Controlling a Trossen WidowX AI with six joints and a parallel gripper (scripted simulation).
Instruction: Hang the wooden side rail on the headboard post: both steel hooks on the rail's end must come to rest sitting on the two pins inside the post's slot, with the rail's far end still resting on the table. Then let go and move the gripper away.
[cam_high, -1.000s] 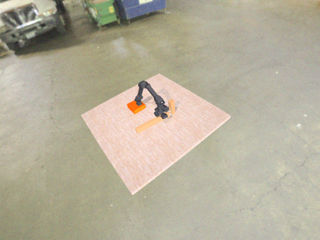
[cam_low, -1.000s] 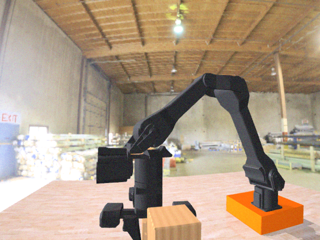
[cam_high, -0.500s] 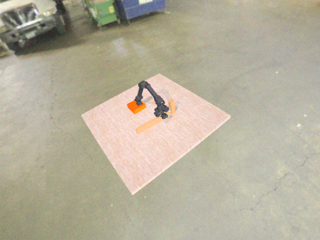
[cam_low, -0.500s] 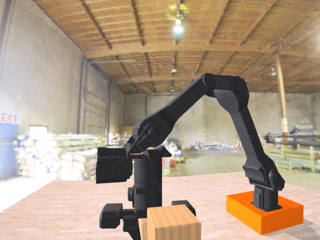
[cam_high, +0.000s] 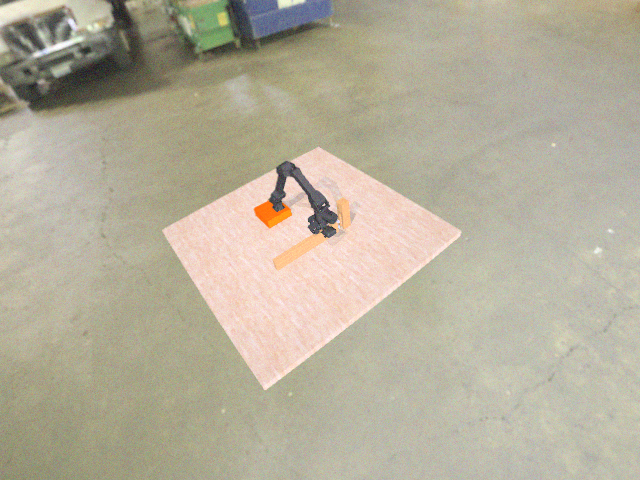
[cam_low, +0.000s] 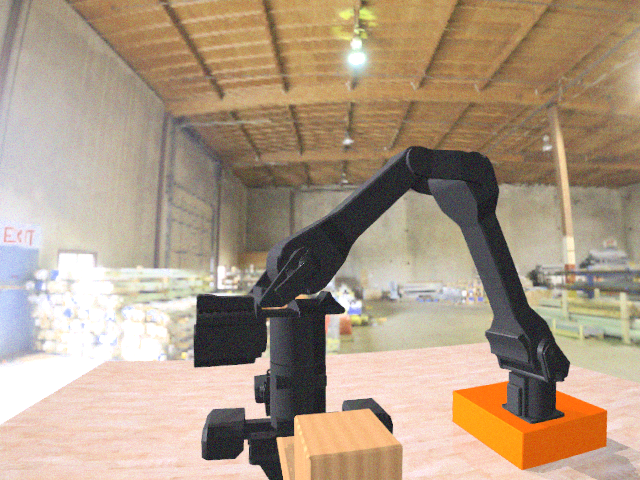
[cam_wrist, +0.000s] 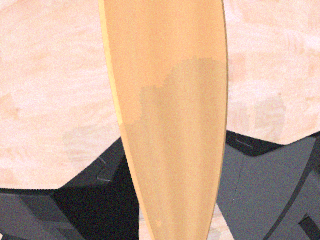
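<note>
The wooden side rail (cam_high: 297, 251) (cam_wrist: 170, 100) lies long and low on the table, its far end toward the front left in the top view. My gripper (cam_high: 324, 234) (cam_wrist: 160, 132) is shut on the rail near its post end, with one dark finger against each long side in the wrist view. The headboard post (cam_high: 343, 212) (cam_low: 351, 444) stands upright just beyond the gripper, close to the rail's near end. The hooks, the pins and the slot cannot be made out; the gripper and the post hide that area.
The arm's base stands on an orange block (cam_high: 272, 214) (cam_low: 522, 434), to the left of the post in the top view and to the right in the exterior view. The table (cam_high: 330, 304) (cam_low: 129, 392) has its edges well away from the rail.
</note>
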